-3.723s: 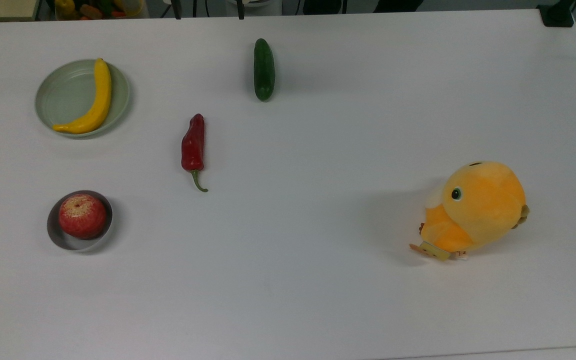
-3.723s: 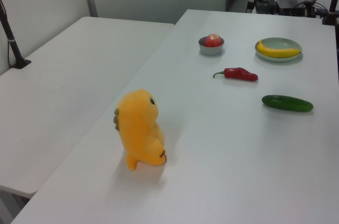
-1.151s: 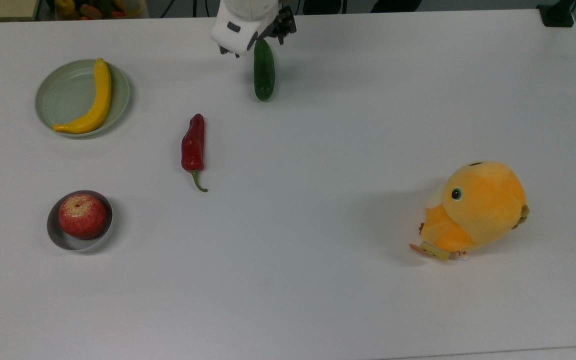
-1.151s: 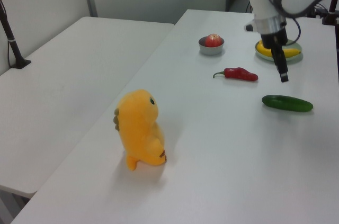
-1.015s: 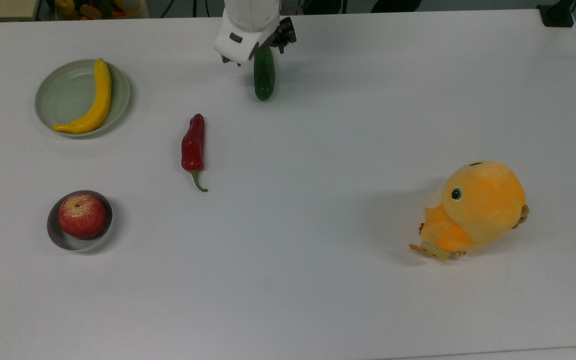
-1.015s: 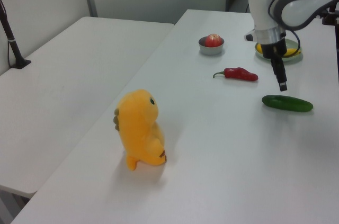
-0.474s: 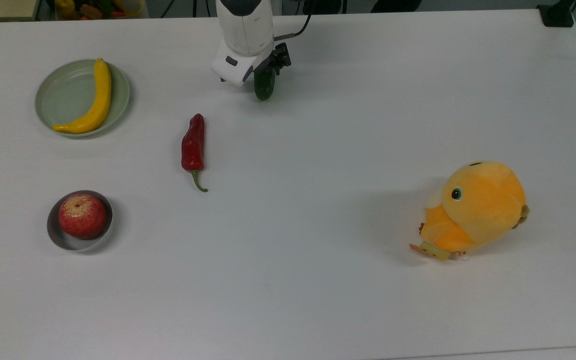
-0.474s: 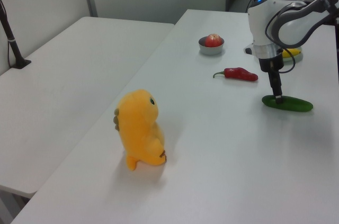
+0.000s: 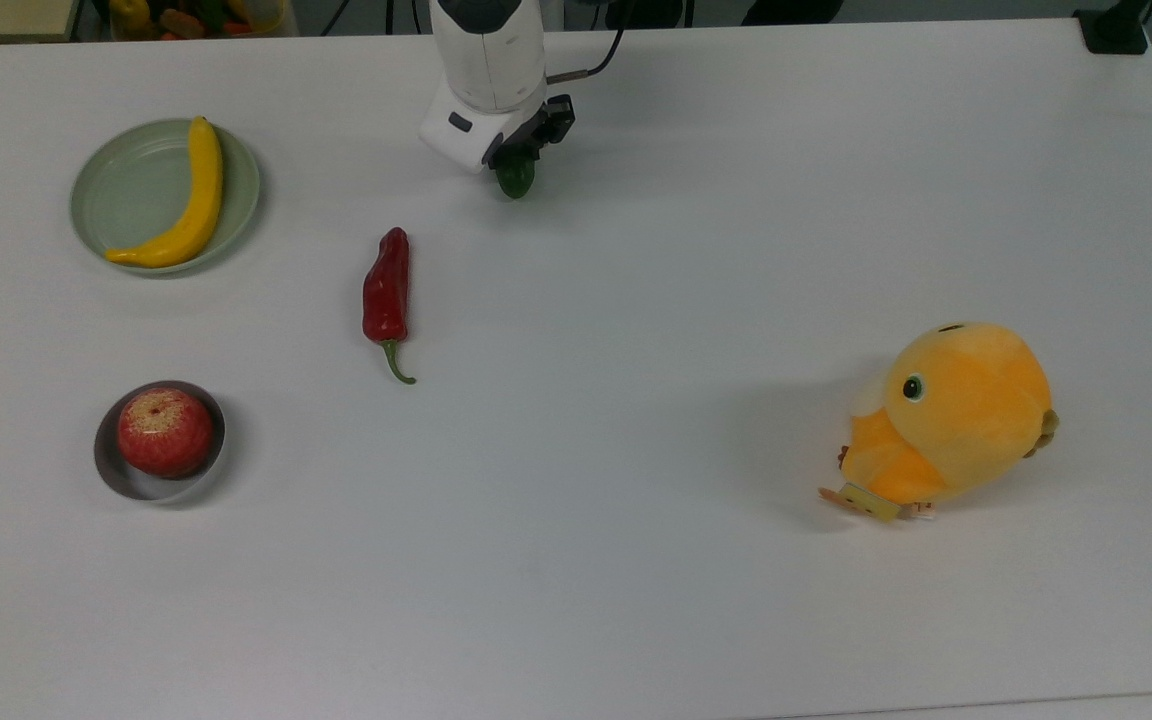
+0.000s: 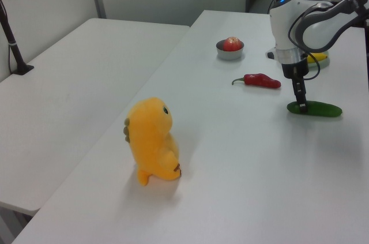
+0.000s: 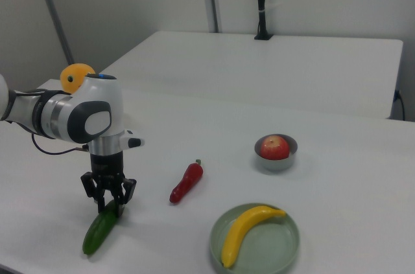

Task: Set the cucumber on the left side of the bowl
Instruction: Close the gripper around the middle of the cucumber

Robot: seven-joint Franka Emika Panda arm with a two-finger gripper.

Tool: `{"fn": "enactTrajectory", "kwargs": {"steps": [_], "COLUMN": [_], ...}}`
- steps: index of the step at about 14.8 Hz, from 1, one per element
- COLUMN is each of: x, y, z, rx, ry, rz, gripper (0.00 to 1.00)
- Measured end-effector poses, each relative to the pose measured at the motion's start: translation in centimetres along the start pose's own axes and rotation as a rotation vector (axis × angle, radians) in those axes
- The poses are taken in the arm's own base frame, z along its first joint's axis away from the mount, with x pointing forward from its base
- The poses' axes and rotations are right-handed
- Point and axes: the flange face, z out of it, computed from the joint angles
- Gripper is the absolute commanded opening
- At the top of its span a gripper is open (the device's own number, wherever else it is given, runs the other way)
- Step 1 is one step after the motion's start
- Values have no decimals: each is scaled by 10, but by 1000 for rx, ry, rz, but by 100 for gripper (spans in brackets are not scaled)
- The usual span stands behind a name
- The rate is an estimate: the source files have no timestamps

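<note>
Going across the top view from its left, I count one pale green plate (image 9: 101,200) carrying one banana (image 9: 186,200), and nearer the camera one grey bowl (image 9: 108,465) holding one apple (image 9: 164,431). One red chili (image 9: 386,295) lies next on the white worktop (image 9: 636,300), well apart from both dishes. Then comes my gripper (image 11: 108,204), lowered onto one cucumber (image 11: 100,230) lying flat on the worktop at the far side, well away from the bowl. In the right view my fingers (image 11: 99,197) stand spread on either side of the cucumber's end, but I cannot tell whether they press on it. Far to the top view's right stands one orange plush toy (image 9: 951,420).
</note>
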Motion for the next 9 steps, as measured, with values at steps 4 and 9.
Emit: {"fn": "enactTrajectory", "kwargs": {"steps": [4,9], "x": [0,3], "y": [0,6], "z": [0,-11], "rx": [0,-1], "ry": [0,23], "rz": [18,40], "gripper": [0,1]}}
